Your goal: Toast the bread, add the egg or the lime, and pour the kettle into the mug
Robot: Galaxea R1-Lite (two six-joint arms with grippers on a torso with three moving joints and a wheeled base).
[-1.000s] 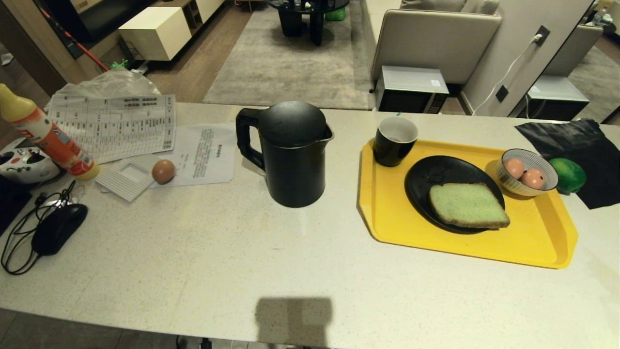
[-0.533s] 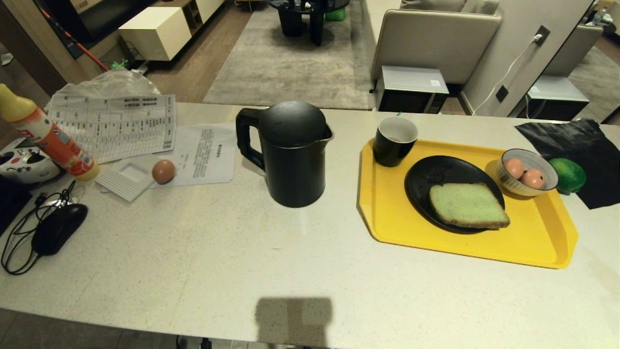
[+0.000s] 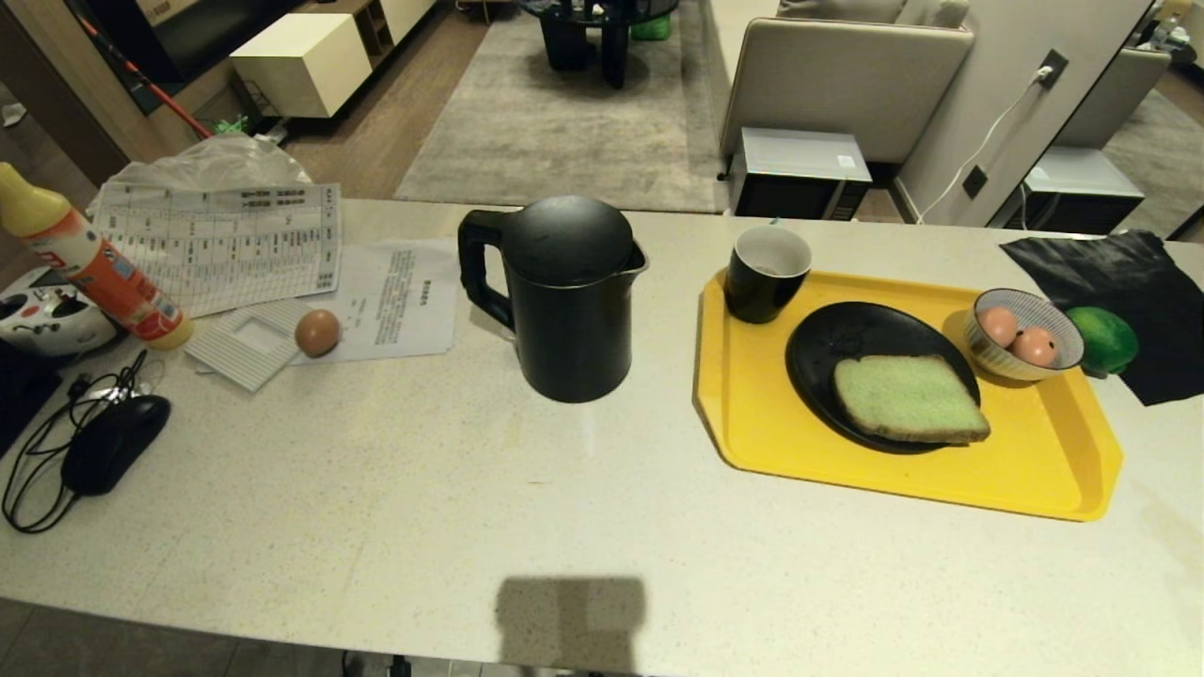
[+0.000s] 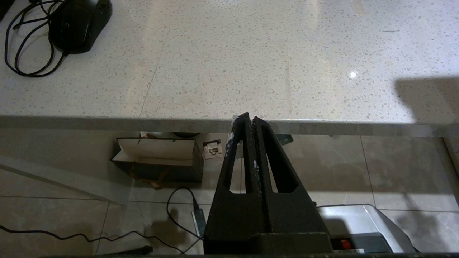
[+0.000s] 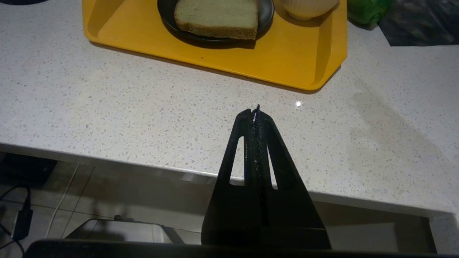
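Head view: neither arm in frame. I see the left end effector only on its own wrist cam, parked off the near edge of the surface, fingers pressed together, nothing in them. Right end effector same story, closed and empty, hanging over the near edge just short of the yellow tray.

Layout: bread lies flat on the black plate in the tray. Mug sits on the tray's far left corner, near the plate. Striped bowl with two eggs on the tray's right side, lime just beside it off the tray, on a black sheet. Kettle stands alone mid-surface, handle pointing left, spout toward the mug. A stray egg rests on papers far left.

Risks as I see them:
- No toaster visible anywhere, so I can't plan the toast step from here.
- Bread lies flat; a pinch from above likely scrapes the plate or shoves it.
- Kettle is tall and its fill is unknown; a loose grip on the handle and it swings or tips.
- Mug is small, sitting at the tray's edge: a pour overshoot floods the tray and soaks the bread.
- Lime is round and glossy; it can squirt out and roll off the right side.
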